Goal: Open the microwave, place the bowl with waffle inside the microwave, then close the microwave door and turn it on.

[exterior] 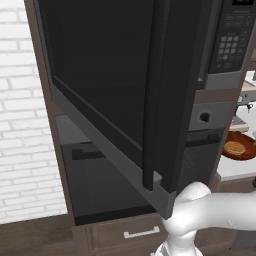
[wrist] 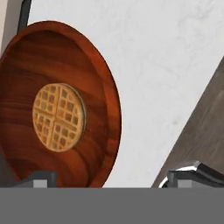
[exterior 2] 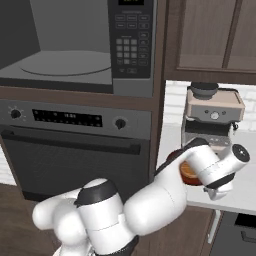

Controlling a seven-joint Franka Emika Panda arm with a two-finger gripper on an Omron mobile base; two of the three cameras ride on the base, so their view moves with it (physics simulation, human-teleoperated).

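Microwave door (exterior: 125, 100) open, bowl with waffle (wrist: 59, 105) on the white table (wrist: 175, 65), fingers (wrist: 41, 178) spread with one tip over the bowl's rim, gripping nothing — risk: a shallow rim pinch slips, or tips the waffle out.

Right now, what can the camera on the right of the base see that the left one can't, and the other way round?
Right base view alone: the microwave's open cavity with its round turntable, and an espresso machine on the counter. Left base view alone: the microwave door swung open towards the camera, and the waffle's grid. Both: the keypad, the oven below, and the bowl with waffle.
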